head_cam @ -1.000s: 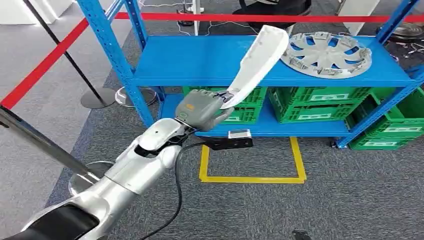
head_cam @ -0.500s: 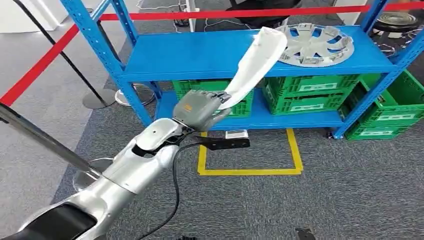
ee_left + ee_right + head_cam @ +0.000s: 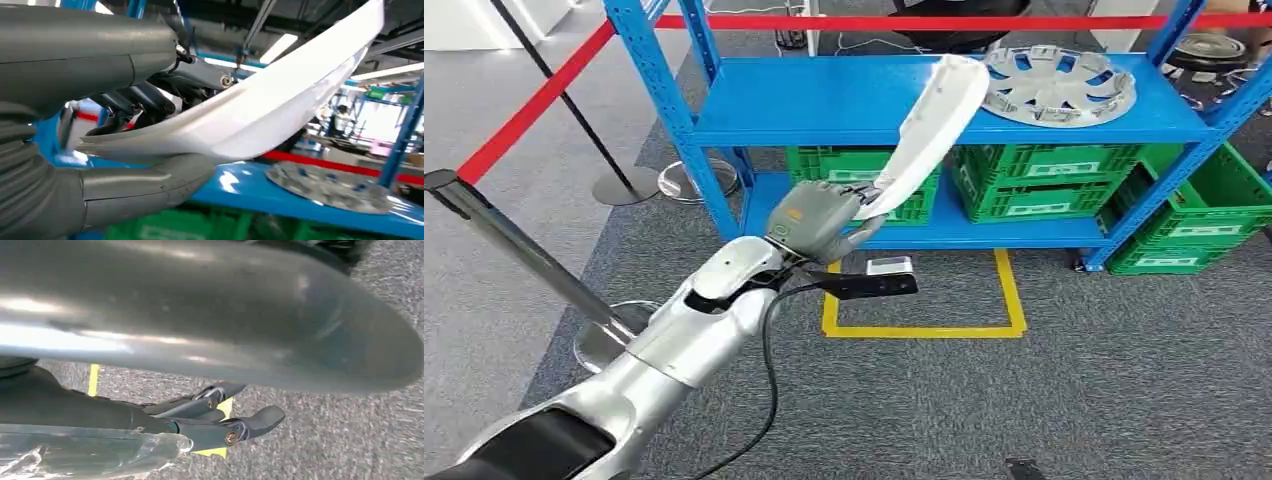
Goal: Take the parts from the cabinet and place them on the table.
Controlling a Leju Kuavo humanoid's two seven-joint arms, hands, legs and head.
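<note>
Left hand [image 3: 822, 218] grips one long white panel [image 3: 932, 125], lifted in front of the blue shelf rack [image 3: 844, 105].
One panel, one wheel cover [image 3: 1060, 84] lying flat on the top shelf, three stacks of green crates [image 3: 1044, 182] lower down. Left arm reaches forward, fingers [image 3: 150, 97] and thumb clamped on the panel's lower end, panel tilted up, its tip over the shelf's front edge. Right hand [image 3: 220, 415]: fingers apart, holding nothing, over carpet. Open carpet with a yellow floor square [image 3: 924, 300] before the rack.
</note>
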